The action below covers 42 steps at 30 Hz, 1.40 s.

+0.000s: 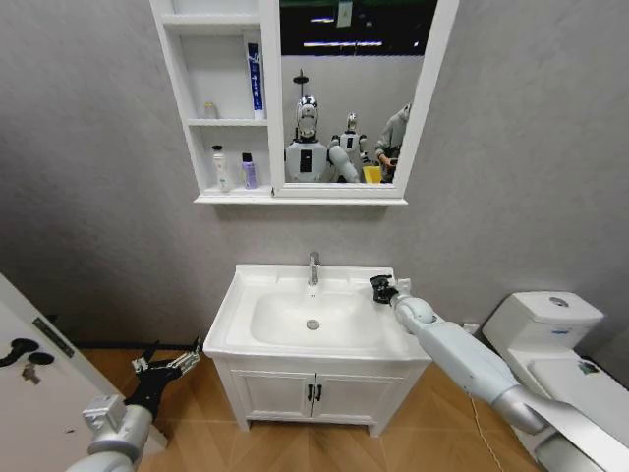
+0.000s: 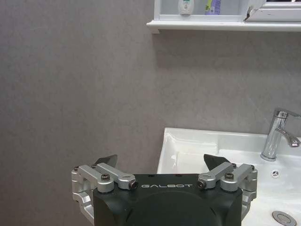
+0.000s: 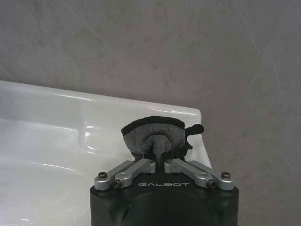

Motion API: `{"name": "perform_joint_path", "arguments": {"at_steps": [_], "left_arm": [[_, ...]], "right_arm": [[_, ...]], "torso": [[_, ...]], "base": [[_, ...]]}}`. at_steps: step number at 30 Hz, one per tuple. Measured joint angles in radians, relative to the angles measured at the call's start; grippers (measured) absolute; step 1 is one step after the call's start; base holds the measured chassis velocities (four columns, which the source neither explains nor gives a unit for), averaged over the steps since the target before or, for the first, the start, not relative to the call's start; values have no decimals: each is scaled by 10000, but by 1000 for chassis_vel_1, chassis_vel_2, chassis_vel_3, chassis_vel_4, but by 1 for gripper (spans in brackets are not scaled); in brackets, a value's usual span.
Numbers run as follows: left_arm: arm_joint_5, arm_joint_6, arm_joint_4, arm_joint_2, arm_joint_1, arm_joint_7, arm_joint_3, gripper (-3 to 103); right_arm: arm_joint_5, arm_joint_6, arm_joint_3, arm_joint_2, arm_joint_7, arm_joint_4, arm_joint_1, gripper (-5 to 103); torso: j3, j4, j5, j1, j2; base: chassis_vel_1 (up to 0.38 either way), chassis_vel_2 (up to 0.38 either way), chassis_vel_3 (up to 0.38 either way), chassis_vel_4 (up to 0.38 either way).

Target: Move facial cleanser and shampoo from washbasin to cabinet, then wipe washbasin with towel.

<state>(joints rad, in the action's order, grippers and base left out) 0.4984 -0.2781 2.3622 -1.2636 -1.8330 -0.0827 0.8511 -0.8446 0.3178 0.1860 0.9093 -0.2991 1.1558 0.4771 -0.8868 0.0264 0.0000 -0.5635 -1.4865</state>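
Small dark grey folded cloth towel (image 3: 157, 137) is pinched in right gripper (image 3: 160, 153), bunched above white ceramic washbasin (image 3: 56, 136) rear rim. Judged soft, light, compressible; mid-fold grip adequate. Left gripper (image 2: 160, 162) spread, idle, low beside basin.

Right hand (image 3: 160, 153) clamped, left hand (image 2: 160, 165) spread low.

The left gripper (image 2: 160, 162) hangs with its fingers (image 2: 106, 161) spread wide, in front of the grey wall (image 2: 75, 84) and beside the washbasin's (image 2: 211, 141) outer edge. A chrome tap (image 2: 277, 134) stands on the rim. Above, the cabinet's (image 2: 221, 26) bottom shelf carries a white bottle (image 2: 186, 6) and a purple bottle (image 2: 212, 6).
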Motion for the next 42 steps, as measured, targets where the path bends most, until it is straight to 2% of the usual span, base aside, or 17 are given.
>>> {"name": "perform_joint_path", "arguments": {"at_steps": [2,7,14,16,18,21,22,25,27,30,31,33,34,36,37,39,42], "left_arm": [[0,0,0,0,0,0,0,100],[0,0,0,0,0,3,0,100],[0,0,0,0,0,4,0,100],[0,0,0,0,1,4,0,100],[0,0,0,0,1,3,0,100],[0,-1,0,0,0,4,0,100],[0,-1,0,0,0,4,0,100],[0,0,0,0,0,4,0,100],[0,0,0,0,0,4,0,100],[0,0,0,0,0,3,0,100],[0,0,0,0,0,3,0,100],[0,0,0,0,1,4,0,100],[0,0,0,0,1,4,0,100],[0,0,0,0,1,4,0,100],[0,0,0,0,1,4,0,100],[-1,0,0,0,1,4,0,100],[0,0,0,0,0,4,0,100]], "right_arm": [[0,-55,54,70,64,-262,-62,3],[427,-807,572,439,305,-1305,-265,3],[662,-1063,838,984,131,-2051,-579,0],[828,-1088,837,1095,39,-2149,-639,9],[922,-1067,818,1096,2,-2144,-642,9],[1360,-925,733,950,-32,-1999,-552,26],[1360,-925,733,950,-32,-1999,-552,26],[1238,-810,649,868,-69,-1819,-413,42],[1182,-800,608,838,-82,-1733,-366,42],[1040,-786,522,741,-52,-1498,-244,58],[1040,-786,522,741,-52,-1498,-244,58],[946,-739,404,722,-89,-1328,-168,70],[946,-739,404,722,-89,-1328,-168,70],[1040,-1161,245,761,-91,-1358,-135,80],[1040,-1161,245,761,-91,-1358,-135,80],[1184,-1372,94,787,-100,-1372,-136,91],[1097,-1408,-63,729,-324,-1080,-109,99]], "torso": [[0,-1,0,0,0],[-1,1,1,0,0],[0,-1,-1,0,0],[0,-2,0,0,0],[-1,-2,-1,0,1],[0,0,-1,0,0],[0,0,-1,0,0],[0,-1,1,0,0],[0,-1,1,0,0],[0,0,1,0,1],[0,0,1,0,1],[0,0,1,0,1],[0,0,1,0,1],[0,0,1,0,1],[0,0,1,0,1],[0,-1,0,0,0],[0,-1,0,0,0]], "base": [[0,0,0,0],[0,0,0,0],[0,0,0,0],[0,0,0,0],[0,0,0,0],[0,0,0,0],[0,0,0,0],[0,0,0,0],[0,0,0,0],[0,0,0,0],[0,0,0,0],[0,0,0,0],[0,0,0,0],[0,0,0,0],[0,0,0,0],[0,0,0,0],[0,0,0,0]]}}
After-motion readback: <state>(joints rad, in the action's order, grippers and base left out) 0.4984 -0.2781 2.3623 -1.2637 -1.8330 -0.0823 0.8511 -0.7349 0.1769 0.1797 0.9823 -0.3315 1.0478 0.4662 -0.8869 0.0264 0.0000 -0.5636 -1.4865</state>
